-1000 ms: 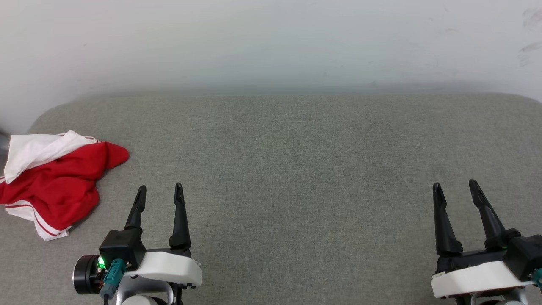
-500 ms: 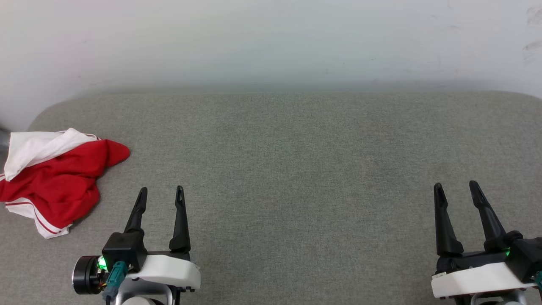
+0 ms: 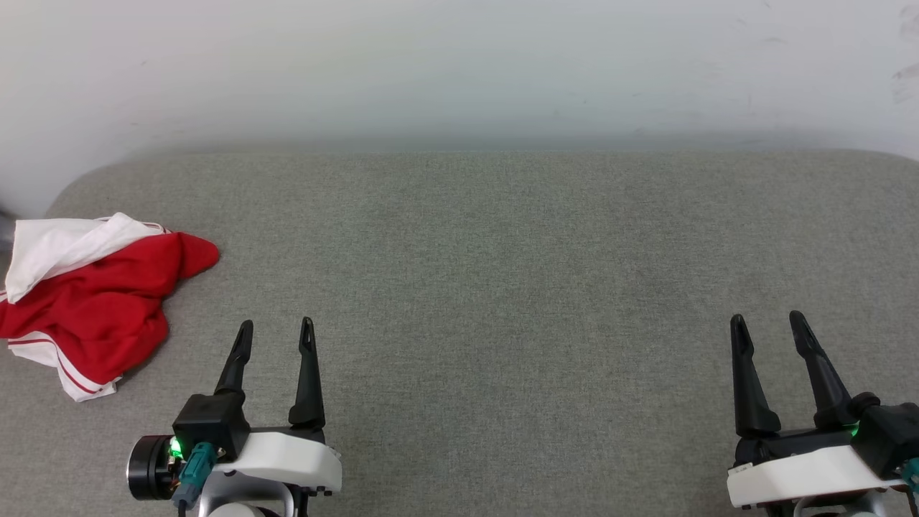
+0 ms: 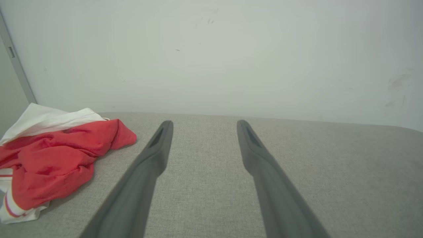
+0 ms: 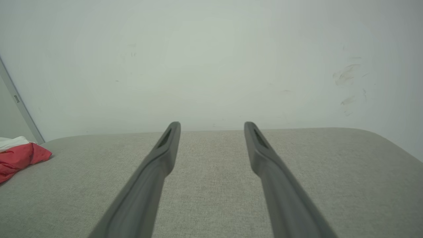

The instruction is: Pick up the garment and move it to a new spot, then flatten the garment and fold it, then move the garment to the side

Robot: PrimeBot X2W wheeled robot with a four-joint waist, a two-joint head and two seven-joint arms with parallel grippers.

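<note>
**A:** How is the left gripper point(image 3: 276, 323) held?

**B:** It is seen at the lower left of the head view. Its two dark fingers point(image 4: 155, 155) are spread apart and nothing is held between them. The grey fabric surface point(image 3: 502, 273) is seen through the gap. The fingertips are held above that surface.

**A:** And the right gripper point(image 3: 765, 316)?

**B:** It is held at the lower right, likewise parted and empty, with its fingers pointed toward the pale wall point(image 3: 459, 72).

**A:** Where is the garment point(image 3: 100, 309) found?

**B:** It is crumpled in a heap at the far left edge of the surface. It lies ahead of the left gripper and to its left, near it but not touched by it. It is well apart from the right gripper. Red cloth is bunched across the front of the heap, and a white part is folded over the side nearest the wall. Red-and-white striped trim is seen at the near edge.

**A:** What is noted beyond that?

**B:** The surface is rounded at its far corners. Faint scuff marks are seen on the wall toward the right.
</note>
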